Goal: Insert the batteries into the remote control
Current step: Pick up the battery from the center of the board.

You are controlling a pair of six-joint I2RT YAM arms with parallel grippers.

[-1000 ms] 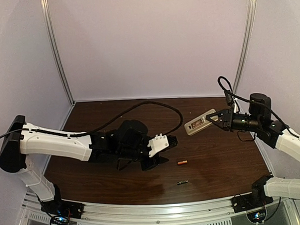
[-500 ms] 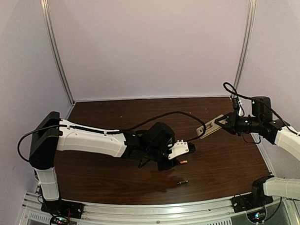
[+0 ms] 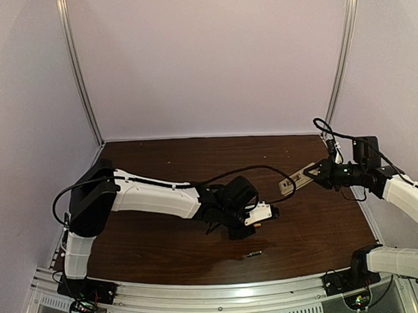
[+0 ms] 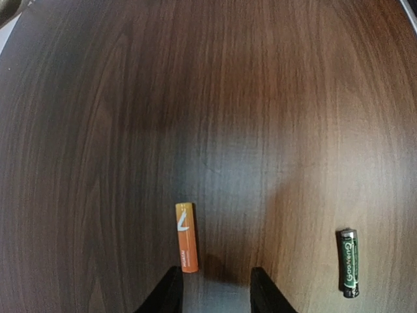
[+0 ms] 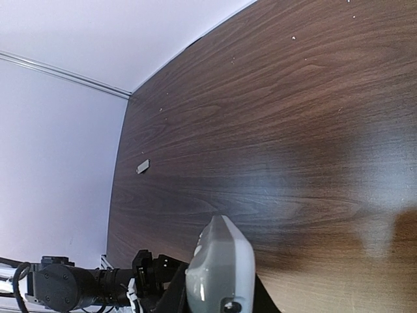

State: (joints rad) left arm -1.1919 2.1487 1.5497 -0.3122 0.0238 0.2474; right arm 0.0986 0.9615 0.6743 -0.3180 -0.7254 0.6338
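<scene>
Now, the left hand [image 4: 212,290] hovers low over the table [image 4: 260,98], fingers apart with nothing between them, and the orange battery [image 4: 186,237] lies flat just ahead of one fingertip. The dark battery [image 4: 349,263] lies off to the side, well apart from the orange one and roughly parallel to it. Over on the right, the right hand [image 3: 317,175] is clamped on one end of the remote [image 3: 296,181], holding it up off the table.
</scene>
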